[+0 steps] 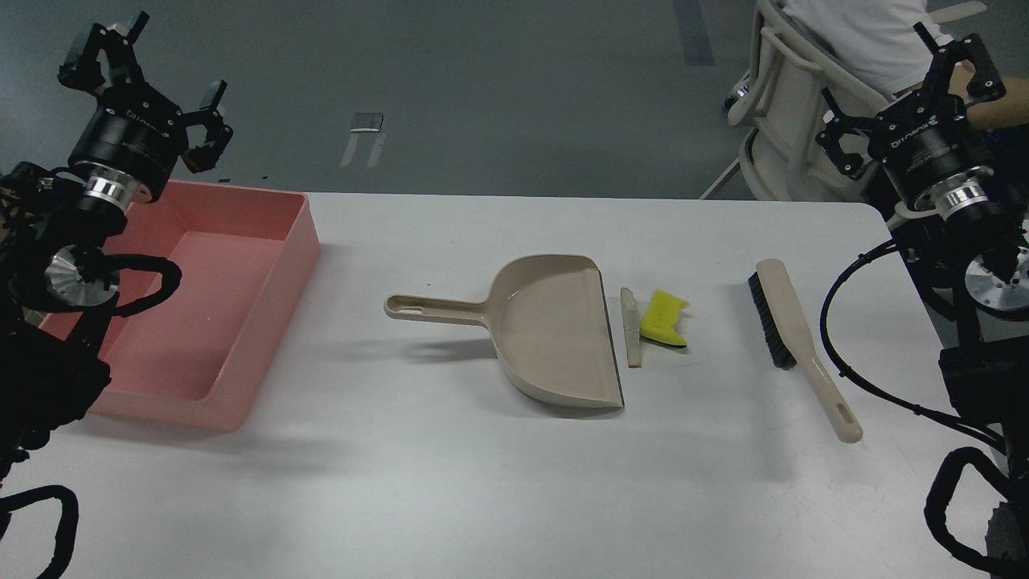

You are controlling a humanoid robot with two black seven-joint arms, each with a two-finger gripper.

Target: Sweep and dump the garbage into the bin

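Two scraps of garbage lie mid-table: a thin white bread-like slice (632, 328) with tan crust and a yellow sponge chunk (664, 318) with a dark underside, both just right of the beige dustpan (555, 334), at its open edge. The dustpan's handle points left. A beige brush (792, 338) with black bristles lies further right. The pink bin (265, 297) stands at the table's left. My left gripper (145, 72) hangs raised above the bin's far left corner, open and empty. Raised at the far right, my right gripper (912, 92) is open and empty, well behind the brush.
The white table (482, 482) has a far edge running behind the bin and dustpan. A white chair (788, 104) and a person in white stand beyond the far right corner. Black cables (852, 338) loop by my right arm near the brush handle.
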